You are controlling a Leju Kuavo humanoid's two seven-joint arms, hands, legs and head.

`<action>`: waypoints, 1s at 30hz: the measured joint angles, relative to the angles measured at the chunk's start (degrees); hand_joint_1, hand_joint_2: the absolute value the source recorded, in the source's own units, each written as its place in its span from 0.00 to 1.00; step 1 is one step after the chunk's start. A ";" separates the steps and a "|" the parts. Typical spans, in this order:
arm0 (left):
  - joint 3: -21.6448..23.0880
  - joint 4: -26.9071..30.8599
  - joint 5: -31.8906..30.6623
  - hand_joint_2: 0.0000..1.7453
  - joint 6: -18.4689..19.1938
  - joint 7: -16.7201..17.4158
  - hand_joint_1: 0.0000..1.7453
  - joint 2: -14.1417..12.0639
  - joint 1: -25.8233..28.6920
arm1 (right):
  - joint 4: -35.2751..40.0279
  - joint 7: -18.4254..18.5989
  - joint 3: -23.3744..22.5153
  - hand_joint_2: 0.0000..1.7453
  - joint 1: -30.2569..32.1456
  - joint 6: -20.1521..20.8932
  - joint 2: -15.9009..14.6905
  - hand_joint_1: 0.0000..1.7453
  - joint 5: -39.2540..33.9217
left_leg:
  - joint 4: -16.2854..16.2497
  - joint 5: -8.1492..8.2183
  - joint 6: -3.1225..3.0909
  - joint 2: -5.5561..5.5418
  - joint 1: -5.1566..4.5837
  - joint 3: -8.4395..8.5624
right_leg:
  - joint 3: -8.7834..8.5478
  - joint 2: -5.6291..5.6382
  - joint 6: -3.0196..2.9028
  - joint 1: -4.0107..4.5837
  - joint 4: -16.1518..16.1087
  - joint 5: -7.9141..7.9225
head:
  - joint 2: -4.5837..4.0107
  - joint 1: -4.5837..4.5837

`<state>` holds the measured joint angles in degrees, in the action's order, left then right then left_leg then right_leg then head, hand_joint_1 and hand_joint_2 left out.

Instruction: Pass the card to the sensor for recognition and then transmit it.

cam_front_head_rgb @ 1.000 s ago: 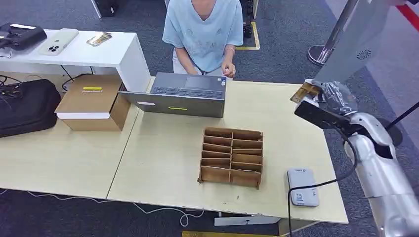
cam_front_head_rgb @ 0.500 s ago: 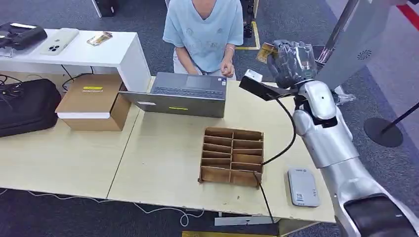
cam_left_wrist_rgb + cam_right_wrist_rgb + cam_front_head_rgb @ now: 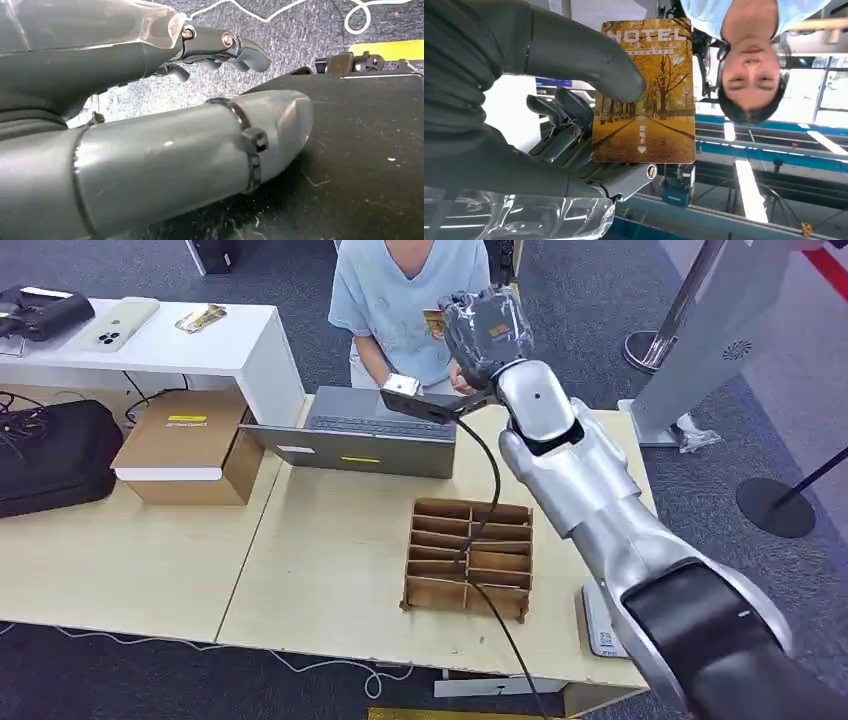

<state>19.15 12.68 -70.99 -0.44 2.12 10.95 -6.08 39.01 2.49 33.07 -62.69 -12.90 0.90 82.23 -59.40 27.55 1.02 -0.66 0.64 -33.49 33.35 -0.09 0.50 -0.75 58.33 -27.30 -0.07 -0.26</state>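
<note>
R robot hand [image 3: 487, 328] pinching yellow HOTEL card [image 3: 644, 92], raised twd person [image 3: 412, 300]; grey sensor box [image 3: 600, 625] lying near front right edge of tabletop [image 3: 330, 570].

We see card [image 3: 644, 92]: golden-yellow, autumn tree avenue print, white "HOTEL" lettering. Right hand [image 3: 539, 115] pinching it: dark grey, clear wrap. Our arm [image 3: 600, 510]: silver, black elbow. Person's shirt [image 3: 400, 300]: pale blue. Table [image 3: 330, 550]: light wood. Organiser [image 3: 468, 558]: brown. Sensor [image 3: 595, 625]: grey-white. Laptop [image 3: 375, 430]: dark grey. Carpet [image 3: 600, 300]: grey-blue.
</note>
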 joint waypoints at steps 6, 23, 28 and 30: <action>0.00 0.00 -0.15 0.00 0.28 -0.35 0.00 -0.02 0.01 | -7.29 -0.59 2.49 1.00 -3.05 5.22 2.70 1.00 3.41 | -0.01 0.00 0.00 0.06 -0.02 -0.03 | 0.01 0.06 -0.02 -0.02 -0.02 0.06 | 0.00 0.00; 0.00 -0.02 -0.09 0.00 0.35 -1.03 0.00 -0.04 0.24 | -17.94 9.99 -5.48 1.00 -10.37 16.67 5.64 1.00 -8.66 | -0.03 -0.01 0.00 0.03 -0.02 -0.02 | 0.02 0.03 0.00 -0.02 -0.04 0.08 | 0.00 0.00; 0.00 0.00 -0.35 0.00 0.79 -1.03 0.00 -0.04 0.22 | -19.32 12.81 -8.64 1.00 -10.61 17.92 5.59 1.00 -9.09 | -0.03 -0.01 0.00 0.02 -0.02 0.00 | 0.02 0.04 0.00 -0.01 -0.04 0.08 | 0.00 0.00; 0.00 0.00 -0.37 0.00 0.92 -1.03 0.00 -0.04 0.20 | -19.71 12.98 -9.38 1.00 -10.72 18.05 5.59 1.00 -9.33 | -0.03 -0.01 0.00 0.03 -0.02 0.00 | 0.02 0.05 0.00 -0.01 -0.04 0.08 | 0.00 0.00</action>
<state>19.15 12.68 -71.36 0.48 1.09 10.91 -5.88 19.30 15.47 23.69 -73.41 5.16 6.49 72.89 -59.43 27.54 1.03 -0.63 0.63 -33.49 33.37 -0.03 0.50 -0.77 58.29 -27.22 -0.07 -0.26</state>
